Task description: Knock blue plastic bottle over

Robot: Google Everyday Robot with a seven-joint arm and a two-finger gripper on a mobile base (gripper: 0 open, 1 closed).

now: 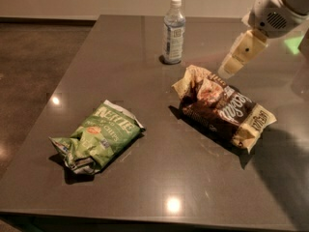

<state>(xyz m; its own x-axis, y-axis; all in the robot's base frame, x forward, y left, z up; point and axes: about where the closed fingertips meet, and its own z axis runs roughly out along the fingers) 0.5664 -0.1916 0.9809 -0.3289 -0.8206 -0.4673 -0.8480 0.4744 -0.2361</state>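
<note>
I see the small bluish clear plastic bottle with white cap (174, 33) upright at the far side of the dark grey table (145, 187). The cream gripper (228, 70) hangs to its right, seemingly apart, near the crumpled brown snack bag (222, 108). I cannot tell if it is clenched.

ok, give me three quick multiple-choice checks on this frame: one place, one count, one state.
1. Where is the gripper?
A. In the air near the far end of the brown bag, apart from the blue plastic bottle
B. Touching the bottle's cap
C. Out of view

2. How many snack bags lie on the table?
A. One
B. Two
C. Three

3. The bottle is:
A. Lying on its side
B. Upright, cap off
C. Upright, white cap on

1 A: it hangs picture-right of the bottle, with a gap between them.
2 B: one green bag, one brown.
3 C: it stands capped at the table's far side.
</note>
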